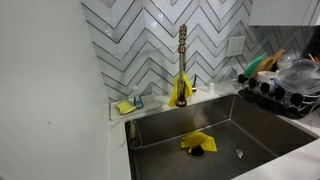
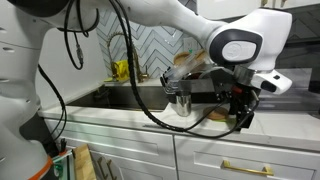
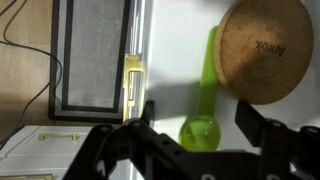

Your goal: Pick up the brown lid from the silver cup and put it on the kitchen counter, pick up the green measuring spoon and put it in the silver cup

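Pale kitchen counter (image 3: 175, 50) fills the right half of the wrist view. The brown lid (image 3: 265, 50) lies flat on it at 1 o'clock, and the green measuring spoon (image 3: 205, 110) sits just beside the lid's edge, its bowl toward 6 o'clock. Above them hangs the gripper (image 3: 205, 150), jaws spread wide to either side of the spoon's bowl. In an exterior view the white arm (image 2: 190, 20) reaches across from 10 o'clock with its wrist bent downward, at 3 o'clock of the silver cup (image 2: 180, 102).
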`<action>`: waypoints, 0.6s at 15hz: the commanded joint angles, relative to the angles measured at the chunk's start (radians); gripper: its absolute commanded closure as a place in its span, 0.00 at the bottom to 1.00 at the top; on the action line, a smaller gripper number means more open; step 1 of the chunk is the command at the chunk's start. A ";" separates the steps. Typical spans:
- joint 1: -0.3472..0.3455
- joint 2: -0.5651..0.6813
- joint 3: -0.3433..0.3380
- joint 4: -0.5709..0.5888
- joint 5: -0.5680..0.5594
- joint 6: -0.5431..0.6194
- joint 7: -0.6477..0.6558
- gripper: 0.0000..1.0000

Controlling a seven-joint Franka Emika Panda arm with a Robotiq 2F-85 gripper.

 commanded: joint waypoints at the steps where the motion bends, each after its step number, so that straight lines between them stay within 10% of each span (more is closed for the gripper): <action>1: -0.014 0.036 0.014 0.061 -0.021 -0.061 0.064 0.16; 9: -0.012 0.044 0.005 0.105 -0.050 -0.073 0.123 0.88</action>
